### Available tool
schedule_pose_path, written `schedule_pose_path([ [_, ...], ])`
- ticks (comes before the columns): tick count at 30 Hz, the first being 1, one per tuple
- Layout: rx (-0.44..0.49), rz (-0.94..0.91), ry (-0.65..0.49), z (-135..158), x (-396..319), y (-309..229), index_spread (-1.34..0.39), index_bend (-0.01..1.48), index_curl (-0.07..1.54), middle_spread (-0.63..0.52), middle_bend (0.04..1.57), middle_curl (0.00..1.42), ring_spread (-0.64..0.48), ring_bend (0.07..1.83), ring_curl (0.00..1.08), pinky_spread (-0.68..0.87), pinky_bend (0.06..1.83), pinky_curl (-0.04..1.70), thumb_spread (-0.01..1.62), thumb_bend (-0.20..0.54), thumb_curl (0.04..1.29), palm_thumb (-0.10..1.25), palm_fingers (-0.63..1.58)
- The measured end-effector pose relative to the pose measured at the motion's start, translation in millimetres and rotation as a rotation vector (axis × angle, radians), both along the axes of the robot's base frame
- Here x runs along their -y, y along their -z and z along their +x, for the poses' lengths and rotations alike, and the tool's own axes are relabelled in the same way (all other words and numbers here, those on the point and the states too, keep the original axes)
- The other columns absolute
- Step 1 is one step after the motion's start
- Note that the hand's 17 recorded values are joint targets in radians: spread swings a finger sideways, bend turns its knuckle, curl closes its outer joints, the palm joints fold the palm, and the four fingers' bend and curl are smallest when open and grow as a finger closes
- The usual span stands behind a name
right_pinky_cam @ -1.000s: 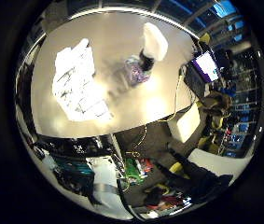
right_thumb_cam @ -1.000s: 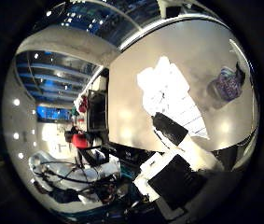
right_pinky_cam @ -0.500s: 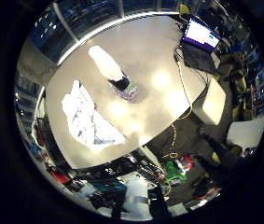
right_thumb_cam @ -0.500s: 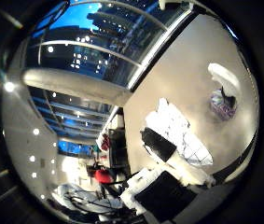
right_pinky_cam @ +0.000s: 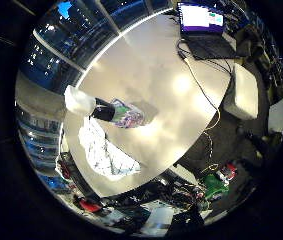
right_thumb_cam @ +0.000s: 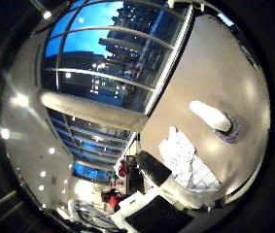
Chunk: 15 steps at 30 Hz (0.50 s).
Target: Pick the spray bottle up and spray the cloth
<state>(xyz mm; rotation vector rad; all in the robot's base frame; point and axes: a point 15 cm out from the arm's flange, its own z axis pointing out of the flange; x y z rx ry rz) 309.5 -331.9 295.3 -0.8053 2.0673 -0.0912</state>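
My hand (right_thumb_cam: 156, 194) well above the counter (right_pinky_cam: 171, 85), finger state I cannot tell, spray bottle (right_pinky_cam: 108, 110) upright beside white cloth (right_pinky_cam: 103, 155), laptop (right_pinky_cam: 203, 27) far off.

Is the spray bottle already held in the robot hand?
No, the spray bottle stands free on the table beside the cloth, with no fingers around it.

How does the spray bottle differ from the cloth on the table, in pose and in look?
The spray bottle stands upright on the table; the cloth lies flat and crumpled. The bottle has a white head, dark neck and colourful body; the cloth is white with thin dark lines. Both rest on the same table, side by side and apart.
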Motion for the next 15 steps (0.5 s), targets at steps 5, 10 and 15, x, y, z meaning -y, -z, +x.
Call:
schedule_pose_path([
  [5, -0.004, 0.108, 0.014, -16.0, -21.9, 47.6, -0.16, 0.14, 0.23, 0.2, 0.2, 0.34, 0.21, 0.32, 0.27, 0.39, 0.44, 0.33, 1.02, -0.026, 0.3, 0.53, -0.01],
  [10, 0.019, 0.129, 0.016, -20.7, -24.9, 63.7, -0.16, 0.14, 0.23, 0.2, 0.2, 0.34, 0.21, 0.33, 0.27, 0.39, 0.45, 0.33, 1.02, -0.026, 0.3, 0.53, -0.01],
  [15, 0.017, 0.14, 0.004, -21.7, -26.1, 75.1, -0.16, 0.15, 0.24, 0.2, 0.2, 0.34, 0.21, 0.33, 0.27, 0.39, 0.45, 0.33, 1.02, -0.025, 0.3, 0.53, 0.0],
])
